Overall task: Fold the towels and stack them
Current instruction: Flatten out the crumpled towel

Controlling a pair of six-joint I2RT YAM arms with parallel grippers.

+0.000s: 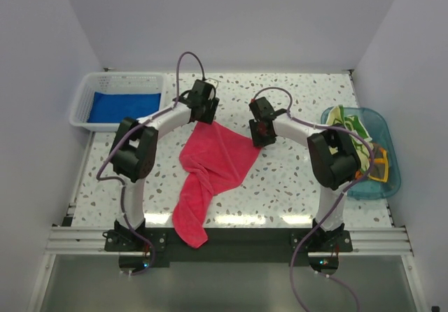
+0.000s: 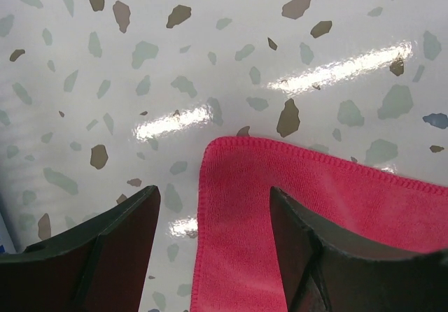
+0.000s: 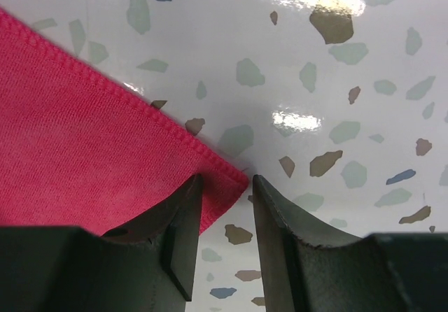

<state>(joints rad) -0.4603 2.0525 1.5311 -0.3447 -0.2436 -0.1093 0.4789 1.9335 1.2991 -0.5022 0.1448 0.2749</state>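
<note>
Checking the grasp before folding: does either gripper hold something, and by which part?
Nothing is held: left gripper and right gripper stand open astride corners of the pink towel.

We find bare speckled table [image 1: 294, 186] between the pink towel [image 1: 217, 158] and the blue tub [image 1: 374, 189] on the right. The white basket [image 1: 87, 91] fills the far left corner. The towel's twisted end hangs over the near edge between the arm bases [image 1: 133, 238]; walls [image 1: 231, 18] close three sides.
</note>
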